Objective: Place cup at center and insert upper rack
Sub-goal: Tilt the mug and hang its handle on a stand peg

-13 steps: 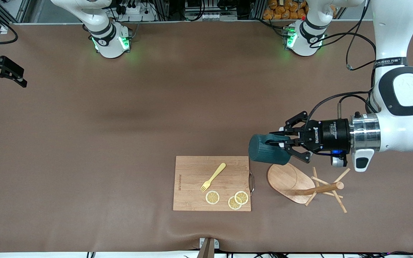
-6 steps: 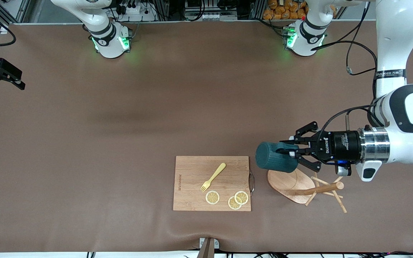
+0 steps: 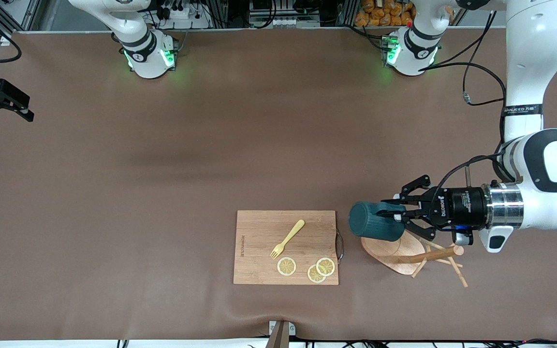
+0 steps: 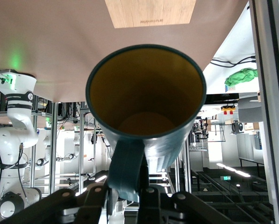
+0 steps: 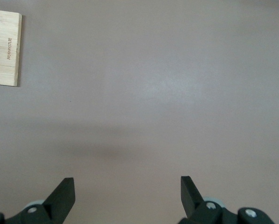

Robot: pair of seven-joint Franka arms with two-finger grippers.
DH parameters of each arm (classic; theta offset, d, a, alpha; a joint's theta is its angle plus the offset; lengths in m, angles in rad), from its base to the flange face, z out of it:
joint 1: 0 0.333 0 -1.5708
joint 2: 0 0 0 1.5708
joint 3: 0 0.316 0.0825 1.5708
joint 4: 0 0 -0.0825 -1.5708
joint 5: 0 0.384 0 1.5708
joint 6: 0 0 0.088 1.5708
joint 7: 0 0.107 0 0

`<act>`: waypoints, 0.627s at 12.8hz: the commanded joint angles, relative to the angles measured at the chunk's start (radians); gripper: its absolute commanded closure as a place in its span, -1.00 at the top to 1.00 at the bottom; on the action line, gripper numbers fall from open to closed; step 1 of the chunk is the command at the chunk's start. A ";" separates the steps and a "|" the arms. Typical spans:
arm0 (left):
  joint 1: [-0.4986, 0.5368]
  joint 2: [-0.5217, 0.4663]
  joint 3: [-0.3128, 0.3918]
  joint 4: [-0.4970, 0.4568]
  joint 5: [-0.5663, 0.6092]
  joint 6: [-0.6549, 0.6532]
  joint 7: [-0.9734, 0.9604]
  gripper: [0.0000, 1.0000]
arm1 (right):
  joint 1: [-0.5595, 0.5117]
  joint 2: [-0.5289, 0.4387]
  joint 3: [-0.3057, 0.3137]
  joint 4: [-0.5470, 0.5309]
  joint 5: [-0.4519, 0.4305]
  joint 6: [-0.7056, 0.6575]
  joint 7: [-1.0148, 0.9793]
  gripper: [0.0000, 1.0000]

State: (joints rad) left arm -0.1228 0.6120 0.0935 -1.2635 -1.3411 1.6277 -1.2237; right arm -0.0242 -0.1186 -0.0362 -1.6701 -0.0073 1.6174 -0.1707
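Left gripper (image 3: 397, 215) clamps the teal cup (image 3: 374, 221) sideways by its handle over the mug tree (image 3: 404, 250) — table centre lies toward the idle, wide-open right gripper (image 5: 127, 193).

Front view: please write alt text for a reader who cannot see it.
The left gripper holds the dark teal cup on its side in the air over the oval base of the wooden mug tree, beside a cutting board bearing a yellow fork and lemon slices. The right gripper waits open at the table's edge.
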 commanded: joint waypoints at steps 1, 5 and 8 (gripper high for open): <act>0.031 0.015 -0.006 0.006 -0.023 -0.012 0.056 -1.00 | -0.006 0.016 0.004 0.030 -0.005 -0.017 -0.018 1.00; 0.052 0.034 -0.005 0.006 -0.021 -0.012 0.095 -1.00 | -0.006 0.016 0.004 0.030 -0.005 -0.017 -0.018 1.00; 0.061 0.049 -0.001 0.007 -0.018 -0.011 0.122 -1.00 | -0.005 0.016 0.004 0.030 -0.005 -0.017 -0.016 1.00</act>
State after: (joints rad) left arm -0.0732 0.6498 0.0940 -1.2639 -1.3412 1.6276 -1.1308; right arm -0.0242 -0.1185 -0.0362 -1.6697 -0.0073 1.6173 -0.1724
